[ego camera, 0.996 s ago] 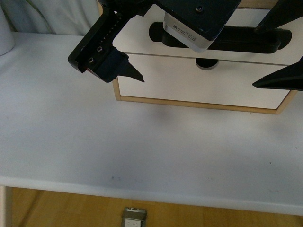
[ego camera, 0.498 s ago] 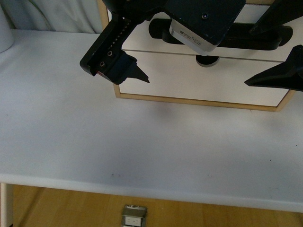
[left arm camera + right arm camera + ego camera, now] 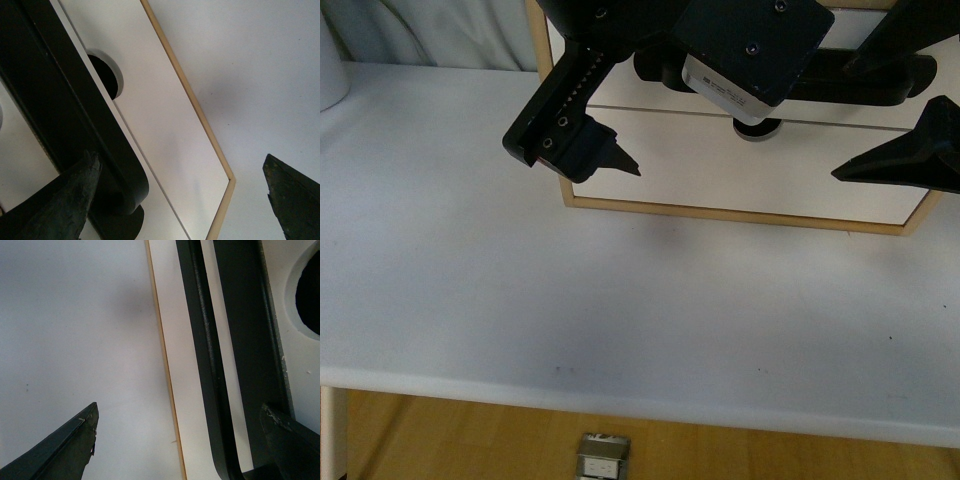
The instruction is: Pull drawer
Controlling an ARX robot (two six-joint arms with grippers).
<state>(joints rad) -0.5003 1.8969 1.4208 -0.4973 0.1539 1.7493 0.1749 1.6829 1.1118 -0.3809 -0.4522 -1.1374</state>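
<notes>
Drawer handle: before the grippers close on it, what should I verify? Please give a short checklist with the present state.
1. Left gripper open: ok.
2. Right gripper open: ok.
3. Handle between the right gripper's fingers: ok, by the right wrist view.
4. Left gripper around the handle: cannot tell; one finger overlaps its rounded end.
5. Handle gripped: not ok; neither gripper is shut.
6. Table before the drawer free: ok.

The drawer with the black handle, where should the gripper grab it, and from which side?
Take the long black bar handle of the drawer near its middle, coming from the front. The bar appears to stand off the white face, leaving room behind it.
</notes>
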